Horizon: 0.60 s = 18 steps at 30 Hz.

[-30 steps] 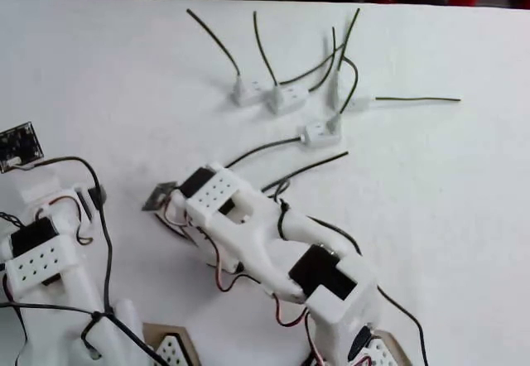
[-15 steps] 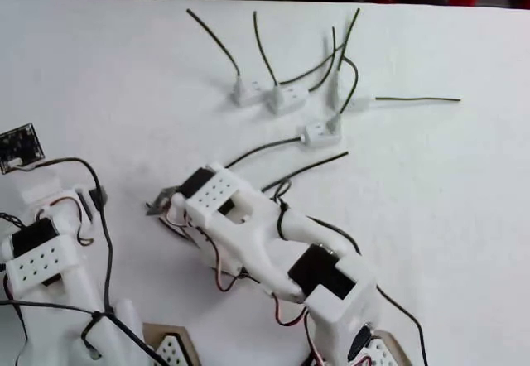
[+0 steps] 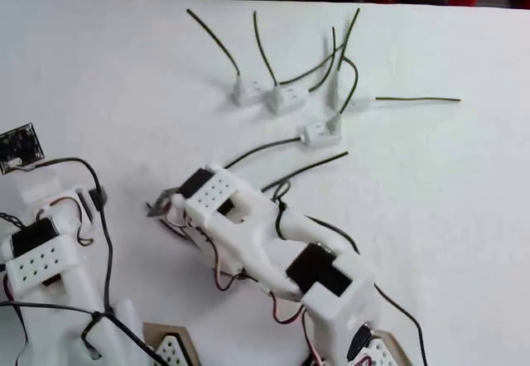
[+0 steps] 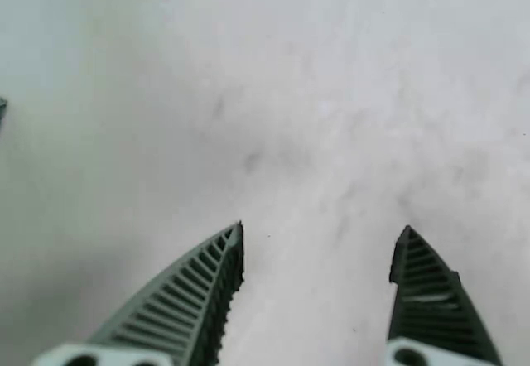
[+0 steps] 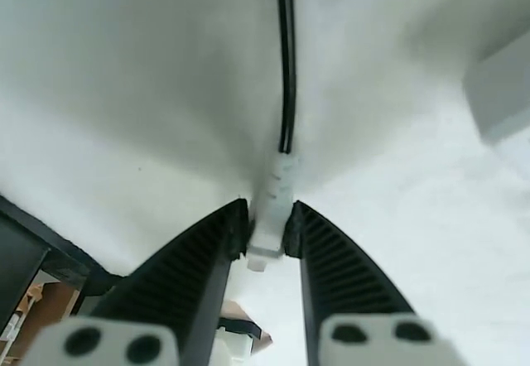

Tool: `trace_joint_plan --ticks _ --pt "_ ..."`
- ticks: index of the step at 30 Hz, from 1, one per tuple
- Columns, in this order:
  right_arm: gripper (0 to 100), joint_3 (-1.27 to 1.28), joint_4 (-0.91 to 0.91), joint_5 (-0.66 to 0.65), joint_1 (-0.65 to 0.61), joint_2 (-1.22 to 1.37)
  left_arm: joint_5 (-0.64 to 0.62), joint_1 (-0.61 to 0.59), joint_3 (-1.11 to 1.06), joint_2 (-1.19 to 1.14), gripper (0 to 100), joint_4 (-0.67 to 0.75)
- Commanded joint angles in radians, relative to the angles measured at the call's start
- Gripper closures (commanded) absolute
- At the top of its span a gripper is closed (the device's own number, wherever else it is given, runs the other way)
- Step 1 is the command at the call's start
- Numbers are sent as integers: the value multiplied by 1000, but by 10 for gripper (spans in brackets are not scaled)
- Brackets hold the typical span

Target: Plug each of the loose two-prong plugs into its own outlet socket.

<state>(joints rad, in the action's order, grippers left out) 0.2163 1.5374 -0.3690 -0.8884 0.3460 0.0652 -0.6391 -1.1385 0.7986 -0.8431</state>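
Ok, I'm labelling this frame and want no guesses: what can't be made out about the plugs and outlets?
Right wrist view: the right tool is shut on the plug, its fingers hiding the prongs.
High view: the right arm covers that plug; its cord runs out from beneath.
High view: the white blocks are too small to tell plug from outlet, or mated from loose.

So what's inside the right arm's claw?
A small white plug with a black cord, pinched in the right gripper. The fingers cover its sides; prongs cannot be seen.
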Motion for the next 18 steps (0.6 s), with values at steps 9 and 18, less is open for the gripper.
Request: trace_joint_plan --ticks 9,18 --pt "981 -37 -5 11 -1 5 2 -8 5 31 714 25" --pt "940 -32 -2 57 -1 -53 2 -8 5 31 714 25"
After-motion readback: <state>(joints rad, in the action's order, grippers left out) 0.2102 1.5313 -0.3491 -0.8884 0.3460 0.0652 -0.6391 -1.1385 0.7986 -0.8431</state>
